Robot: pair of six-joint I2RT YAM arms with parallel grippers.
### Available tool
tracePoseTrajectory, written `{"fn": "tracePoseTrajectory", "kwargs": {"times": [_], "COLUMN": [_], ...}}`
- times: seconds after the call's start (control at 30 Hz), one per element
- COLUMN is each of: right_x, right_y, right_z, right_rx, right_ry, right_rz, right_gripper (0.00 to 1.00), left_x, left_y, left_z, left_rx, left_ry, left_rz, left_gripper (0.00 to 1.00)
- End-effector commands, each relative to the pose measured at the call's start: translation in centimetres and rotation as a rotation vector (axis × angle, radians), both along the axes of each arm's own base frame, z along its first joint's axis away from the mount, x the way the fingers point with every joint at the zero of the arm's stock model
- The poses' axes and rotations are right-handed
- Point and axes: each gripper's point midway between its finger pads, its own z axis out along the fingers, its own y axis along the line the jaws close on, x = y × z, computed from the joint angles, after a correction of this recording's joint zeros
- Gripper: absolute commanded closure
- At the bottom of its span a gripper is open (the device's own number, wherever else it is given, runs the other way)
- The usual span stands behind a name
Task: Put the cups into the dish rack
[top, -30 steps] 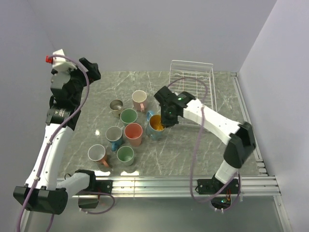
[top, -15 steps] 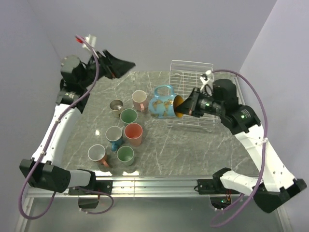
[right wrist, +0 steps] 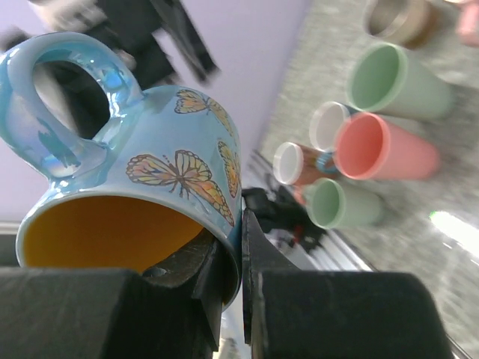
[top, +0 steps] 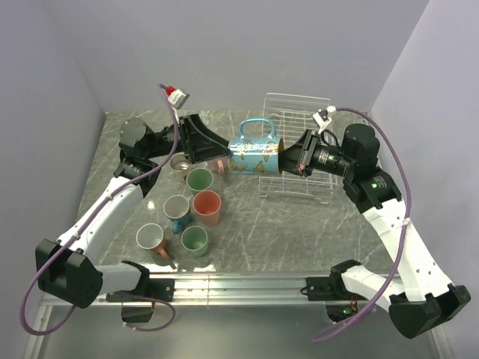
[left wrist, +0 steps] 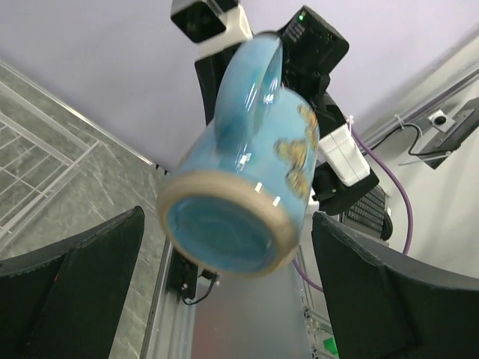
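Partly, rack [top: 298, 109] behind R gripper [top: 284, 159], mug [top: 253, 152]

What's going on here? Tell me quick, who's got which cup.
The right tool grips the blue butterfly mug by its rim and holds it on its side in the air, beside the dish rack. The left tool is open, with a finger on either side of the mug's base, not touching it. The other cups stand on the table. None shows in the rack.
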Motion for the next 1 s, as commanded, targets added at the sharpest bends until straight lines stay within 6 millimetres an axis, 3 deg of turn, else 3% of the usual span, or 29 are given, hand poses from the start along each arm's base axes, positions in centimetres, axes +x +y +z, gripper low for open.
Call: {"fn": "tracePoseTrajectory", "kwargs": {"times": [0.0, 0.17, 0.3, 0.77, 0.97], "right_x": [-2.2, -2.1, -1.7, -0.8, -0.6], "right_y": [-0.1, -0.2, 0.0, 0.2, 0.1], "right_z": [7.6, 8.9, 8.3, 6.5, 5.4], "right_rx": [0.187, 0.229, 0.247, 0.253, 0.242], "right_ry": [-0.211, -0.222, -0.205, -0.162, -0.146], "right_rz": [0.076, 0.079, 0.080, 0.059, 0.043], "right_gripper": [1.00, 1.00, 1.00, 1.00, 1.00], "left_x": [-1.9, -2.2, -2.6, -2.9, -3.2], "left_y": [0.2, 0.1, 0.0, -2.6, -2.5], "left_z": [0.7, 0.6, 1.9, 3.7, 4.6], "left_rx": [-0.023, -0.015, -0.086, -0.184, -0.202], "left_ry": [-0.072, -0.075, -0.093, -0.091, -0.109], "left_rz": [-0.035, -0.026, -0.030, -0.126, -0.132], "left_gripper": [0.01, 0.01, 0.01, 0.01, 0.03]}}
